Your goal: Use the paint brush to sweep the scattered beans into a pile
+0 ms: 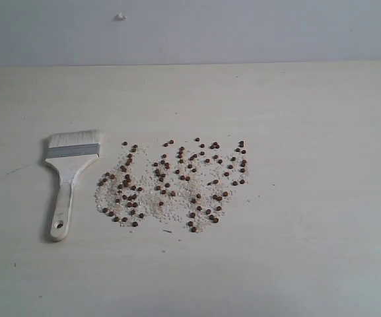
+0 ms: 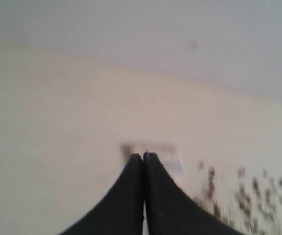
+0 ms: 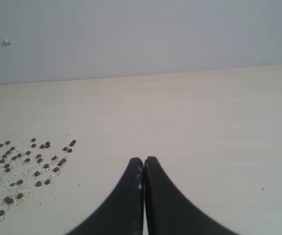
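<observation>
The paint brush (image 1: 67, 177) lies flat on the table, white bristles toward the back wall and its holed handle toward the front. Just right of it the reddish-brown beans (image 1: 174, 183) lie scattered wide among whitish grains, not heaped. Neither arm shows in the exterior view. In the blurred left wrist view my left gripper (image 2: 144, 155) is shut and empty, with the brush's head (image 2: 169, 157) just beyond its tips and the beans (image 2: 243, 193) off to one side. My right gripper (image 3: 143, 160) is also shut and empty, with the beans (image 3: 26, 164) well off to its side.
The pale wooden table (image 1: 309, 211) runs back to a grey wall (image 1: 243, 30) that carries a small white speck (image 1: 120, 16). Bare tabletop lies around the beans on the right and at the front.
</observation>
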`<state>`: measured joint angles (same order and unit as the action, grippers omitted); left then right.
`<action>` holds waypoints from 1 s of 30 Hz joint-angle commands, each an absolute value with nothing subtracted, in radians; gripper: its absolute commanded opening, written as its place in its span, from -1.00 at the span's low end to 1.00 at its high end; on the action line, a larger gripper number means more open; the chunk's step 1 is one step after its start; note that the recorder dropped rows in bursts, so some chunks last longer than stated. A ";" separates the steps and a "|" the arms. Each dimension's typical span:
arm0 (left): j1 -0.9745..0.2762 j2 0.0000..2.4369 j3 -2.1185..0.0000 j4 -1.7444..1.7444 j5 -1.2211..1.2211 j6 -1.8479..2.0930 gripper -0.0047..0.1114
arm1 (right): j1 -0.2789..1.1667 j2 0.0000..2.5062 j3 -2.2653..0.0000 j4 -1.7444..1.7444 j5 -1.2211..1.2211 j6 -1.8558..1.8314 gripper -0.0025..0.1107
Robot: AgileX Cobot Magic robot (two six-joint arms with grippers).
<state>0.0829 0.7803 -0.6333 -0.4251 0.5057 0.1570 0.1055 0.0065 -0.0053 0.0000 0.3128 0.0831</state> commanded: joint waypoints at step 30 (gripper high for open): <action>-0.401 1.906 -1.086 0.075 0.735 -0.422 -0.08 | 0.105 0.000 0.000 0.000 0.305 0.082 -0.96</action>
